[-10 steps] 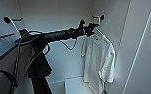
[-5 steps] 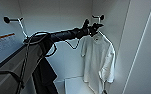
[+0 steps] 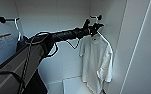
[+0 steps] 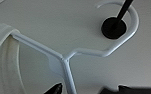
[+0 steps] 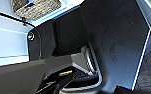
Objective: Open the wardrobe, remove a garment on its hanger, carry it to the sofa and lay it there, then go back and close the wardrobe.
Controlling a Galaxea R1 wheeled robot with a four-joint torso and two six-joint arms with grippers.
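Note:
I look into the open wardrobe point(image 3: 56, 20). The white garment point(image 3: 96, 60) hangs at its right side on a thin white hanger point(image 3: 104, 40). The hanger's hook point(image 4: 131, 30) curls over a black peg point(image 4: 114, 27). My left arm reaches in from the left, and my left gripper point(image 3: 94, 28) is at the neck of the hanger, just under the peg. In the left wrist view my left gripper point(image 4: 83, 89) is open, its two dark fingertips point(image 4: 56, 89) standing apart on either side of a hanger arm point(image 4: 68, 80). The shirt's collar point(image 4: 3, 50) shows beside it.
A second black peg point(image 3: 2, 19) at the left wall carries another white hook point(image 3: 17, 27) with a dark garment point(image 3: 38, 83) below, behind my arm. A white box point(image 3: 73, 85) lies on the wardrobe floor. A white door panel point(image 3: 141, 50) stands at the right.
My left arm's near part has come up larger in the head view. The gripper stays at the hanger's neck, and the white shirt hangs as before.

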